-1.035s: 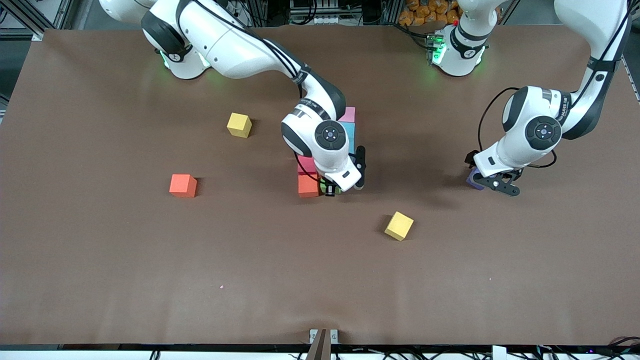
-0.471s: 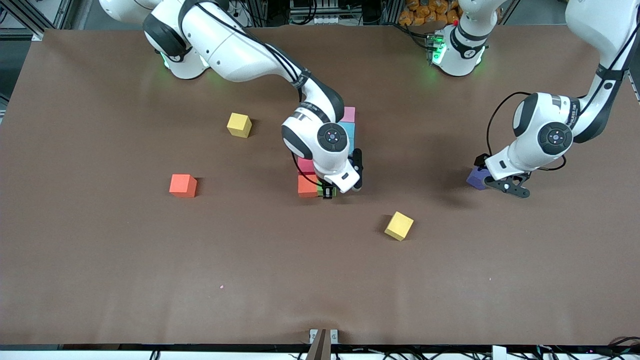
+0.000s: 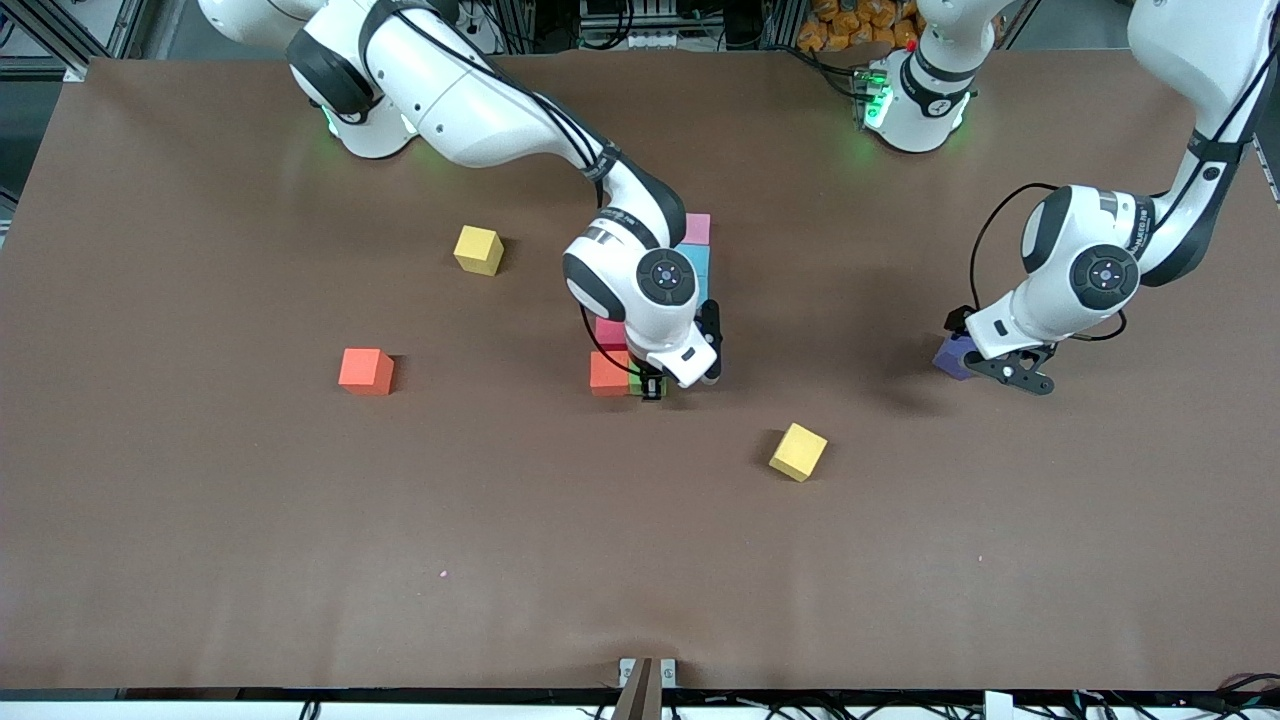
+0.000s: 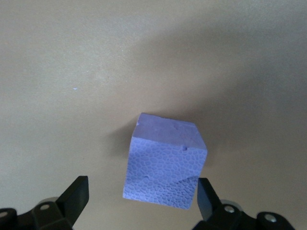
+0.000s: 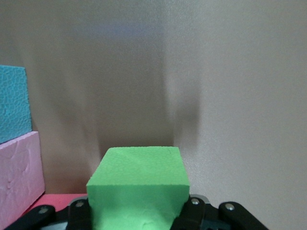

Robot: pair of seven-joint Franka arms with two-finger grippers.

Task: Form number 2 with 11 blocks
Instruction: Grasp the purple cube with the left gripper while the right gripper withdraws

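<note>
In the middle of the table stands a cluster of blocks: pink (image 3: 696, 228), light blue (image 3: 698, 260), crimson (image 3: 609, 332) and orange-red (image 3: 606, 371). My right gripper (image 3: 653, 388) is shut on a green block (image 5: 139, 184), low beside the orange-red one. The right wrist view shows the light blue block (image 5: 12, 103), a pink block (image 5: 17, 177) and a crimson edge (image 5: 55, 199) next to it. A purple block (image 3: 950, 356) lies toward the left arm's end. My left gripper (image 4: 141, 199) is open and hovers above and beside the purple block (image 4: 165, 160). Another orange-red block (image 3: 365, 370) lies alone toward the right arm's end.
Two yellow cubes lie loose. One yellow cube (image 3: 478, 249) sits toward the right arm's end, farther from the front camera than the cluster. The other yellow cube (image 3: 797, 451) is nearer the camera, between the cluster and the purple block.
My right gripper has shifted the green block slightly closer to the orange-red block. My left hand has swung a little toward its own end of the table; the purple block has stayed put.
</note>
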